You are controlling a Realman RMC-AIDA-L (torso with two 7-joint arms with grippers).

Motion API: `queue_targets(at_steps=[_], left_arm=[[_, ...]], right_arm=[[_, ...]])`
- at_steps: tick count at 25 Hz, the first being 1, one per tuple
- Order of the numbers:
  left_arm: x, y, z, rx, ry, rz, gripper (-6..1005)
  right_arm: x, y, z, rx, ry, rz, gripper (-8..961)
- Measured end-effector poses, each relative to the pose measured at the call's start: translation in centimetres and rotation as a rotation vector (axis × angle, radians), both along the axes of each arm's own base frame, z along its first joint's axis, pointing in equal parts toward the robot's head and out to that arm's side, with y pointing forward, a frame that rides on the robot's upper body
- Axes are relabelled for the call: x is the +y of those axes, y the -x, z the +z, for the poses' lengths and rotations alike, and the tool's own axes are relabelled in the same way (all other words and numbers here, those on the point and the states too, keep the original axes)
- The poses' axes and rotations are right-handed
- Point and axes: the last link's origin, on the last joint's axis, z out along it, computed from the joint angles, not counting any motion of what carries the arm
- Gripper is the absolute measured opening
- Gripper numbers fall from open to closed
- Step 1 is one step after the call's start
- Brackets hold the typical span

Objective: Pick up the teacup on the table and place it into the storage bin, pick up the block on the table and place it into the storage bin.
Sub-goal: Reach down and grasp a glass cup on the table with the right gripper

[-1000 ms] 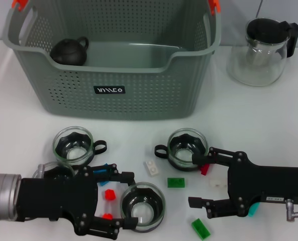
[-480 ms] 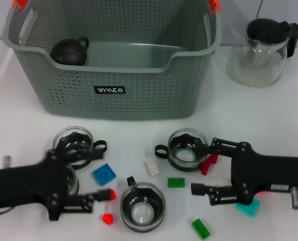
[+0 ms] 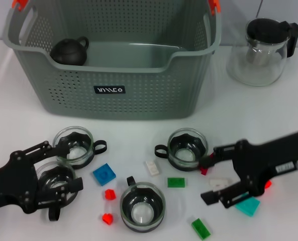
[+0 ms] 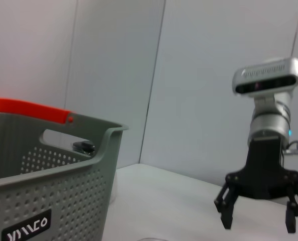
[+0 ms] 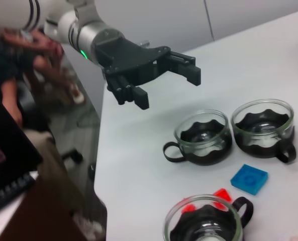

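Head view: left gripper (image 3: pixel 48 182) fingers apart over teacup (image 3: pixel 56 178) beside storage bin (image 3: pixel 116 60); right gripper (image 3: pixel 214 178) fingers apart, empty, near white block (image 3: pixel 218 184).

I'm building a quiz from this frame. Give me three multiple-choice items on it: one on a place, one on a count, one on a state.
1. Where is the black teapot?
A. inside the storage bin
B. beside the glass pitcher
C. on the table

2. How many glass teacups stand on the table?
A. two
B. four
C. six

3. The right gripper is:
A. shut on a cup
B. open, holding nothing
C. out of view

Answers: 1 A, it sits in the bin's far left corner. 2 B, the head view shows four. 3 B, its fingers are spread.
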Motion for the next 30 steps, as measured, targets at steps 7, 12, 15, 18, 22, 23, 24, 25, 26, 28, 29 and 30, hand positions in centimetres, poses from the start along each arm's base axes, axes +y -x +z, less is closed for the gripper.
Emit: queue_targets(at_steps=[7,12,15,18,22,23,24,25,26,28,29,30], left_arm=[[0.0,0.0,-0.2,-0.004,-0.003,0.006,871],[0.3,0.0,-0.4,-0.007,-0.01,0.015,872],[0.3,0.0,-0.5,-0.009,-0.011,0.019,872],[0.3,0.1,-0.5,-0.007,-0.013,0.024,872],[0.4,0.2,-0.6,-0.004,-0.015,0.031,872],[0.4,0.2,-0.7,-0.004,-0.016,0.033,872],[0.4,0.2,-0.7,-0.004,-0.016,0.035,872],[0.5,0.2,-0.8,-0.002,-0.017,0.039,872],[0.5,0.2,-0.8,-0.002,-0.017,0.039,872],[0.5,0.3,-0.9,0.0,-0.017,0.046,871],[0.5,0.3,-1.0,0.0,-0.018,0.05,871],[0.5,0.4,-1.0,0.001,-0.018,0.052,871]], right_arm=[[2.0,4.0,0.8,-0.101,-0.003,0.093,872],[3.0,5.8,-0.2,-0.215,0.005,0.178,804],[3.4,6.9,-1.1,-0.333,0.019,0.212,695],[3.6,7.8,-2.3,-0.459,0.024,0.249,590],[3.7,8.9,-3.5,-0.525,0.012,0.295,457],[3.8,9.1,-3.7,-0.533,0.001,0.303,459],[3.9,9.3,-3.9,-0.539,-0.011,0.309,460],[4.1,9.4,-4.2,-0.552,-0.03,0.316,462],[4.1,9.4,-4.2,-0.552,-0.03,0.316,462],[4.2,9.3,-4.5,-0.576,-0.048,0.323,463],[4.2,9.2,-4.8,-0.588,-0.056,0.327,463],[4.2,9.1,-5.0,-0.596,-0.064,0.332,464]])
